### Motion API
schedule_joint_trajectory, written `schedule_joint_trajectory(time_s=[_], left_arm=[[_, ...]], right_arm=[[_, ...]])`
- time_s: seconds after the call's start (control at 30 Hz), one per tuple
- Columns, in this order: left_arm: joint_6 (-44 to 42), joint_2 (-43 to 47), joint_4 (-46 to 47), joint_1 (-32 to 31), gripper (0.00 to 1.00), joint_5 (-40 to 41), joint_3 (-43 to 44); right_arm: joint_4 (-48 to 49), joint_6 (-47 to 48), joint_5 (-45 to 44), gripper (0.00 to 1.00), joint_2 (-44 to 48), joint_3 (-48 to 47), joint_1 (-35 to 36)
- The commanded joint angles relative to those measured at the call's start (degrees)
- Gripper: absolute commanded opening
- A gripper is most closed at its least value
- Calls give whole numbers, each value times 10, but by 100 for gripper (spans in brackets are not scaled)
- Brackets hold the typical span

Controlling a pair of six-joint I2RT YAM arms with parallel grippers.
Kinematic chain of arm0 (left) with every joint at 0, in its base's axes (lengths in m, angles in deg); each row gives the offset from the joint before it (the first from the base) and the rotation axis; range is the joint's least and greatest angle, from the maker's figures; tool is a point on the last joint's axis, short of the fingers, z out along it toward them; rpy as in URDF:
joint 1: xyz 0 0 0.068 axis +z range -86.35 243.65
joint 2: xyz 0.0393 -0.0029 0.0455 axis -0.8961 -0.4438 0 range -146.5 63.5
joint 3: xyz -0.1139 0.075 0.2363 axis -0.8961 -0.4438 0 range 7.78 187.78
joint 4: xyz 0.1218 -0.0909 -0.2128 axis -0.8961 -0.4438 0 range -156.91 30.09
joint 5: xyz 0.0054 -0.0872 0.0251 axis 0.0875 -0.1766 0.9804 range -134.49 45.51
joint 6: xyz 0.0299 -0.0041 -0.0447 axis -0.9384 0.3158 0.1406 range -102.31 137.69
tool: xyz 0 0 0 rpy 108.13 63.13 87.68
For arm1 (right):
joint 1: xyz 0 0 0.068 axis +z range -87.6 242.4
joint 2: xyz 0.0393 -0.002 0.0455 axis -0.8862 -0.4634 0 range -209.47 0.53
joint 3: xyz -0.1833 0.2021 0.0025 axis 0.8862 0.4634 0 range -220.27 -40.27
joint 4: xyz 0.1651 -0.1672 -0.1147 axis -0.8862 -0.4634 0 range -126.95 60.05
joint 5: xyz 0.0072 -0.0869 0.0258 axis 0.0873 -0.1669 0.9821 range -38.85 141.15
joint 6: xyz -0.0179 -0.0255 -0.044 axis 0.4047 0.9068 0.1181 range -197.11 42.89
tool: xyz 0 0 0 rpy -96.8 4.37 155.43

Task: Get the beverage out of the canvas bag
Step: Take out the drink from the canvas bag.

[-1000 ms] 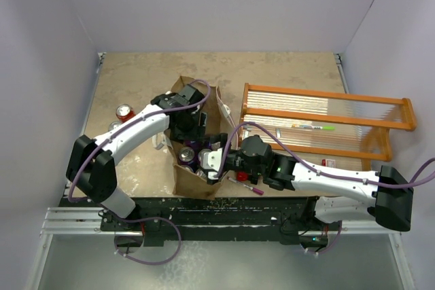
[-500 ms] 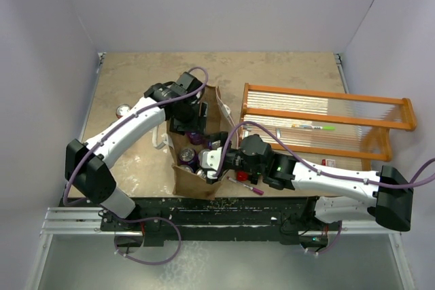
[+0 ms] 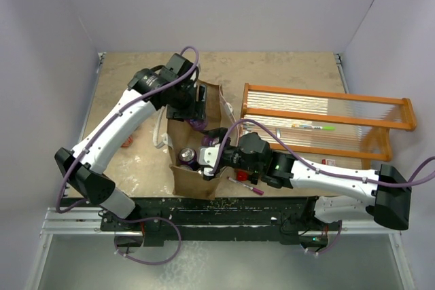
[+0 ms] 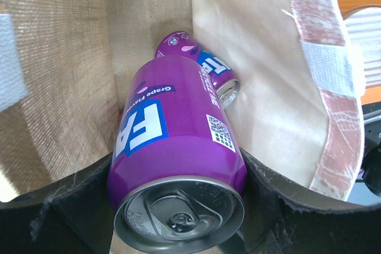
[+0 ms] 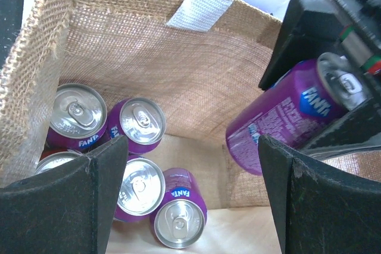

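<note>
Over the last second the left gripper (image 4: pixel 178 212) has lifted towards the far rim of the canvas bag (image 5: pixel 149 57), clamped on a purple grape Fanta can (image 4: pixel 178 141), so one beverage is nearly out. The right gripper (image 5: pixel 193 194) is spread wide, with the remaining Fanta cans (image 5: pixel 137 123) beneath it.

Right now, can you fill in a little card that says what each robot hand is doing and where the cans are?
left gripper: shut on the purple grape can, at the bag's far end
right gripper: open, holding nothing, over the near end of the canvas bag
in the bag: several more purple cans, tops showing
beside the bag: orange rack
</note>
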Motion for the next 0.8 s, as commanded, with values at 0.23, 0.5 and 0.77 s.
schedule_joint_trajectory(time_s=[0.23, 0.5, 0.77], left_arm=[[-17, 79, 14, 2, 0, 46, 121], [-84, 176, 102, 2, 0, 208, 133], [-127, 239, 148, 2, 0, 372, 59]], right_arm=[[16, -3, -8, 91, -8, -36, 5], [17, 10, -5, 92, -26, -54, 5], [9, 21, 4, 93, -32, -66, 4]])
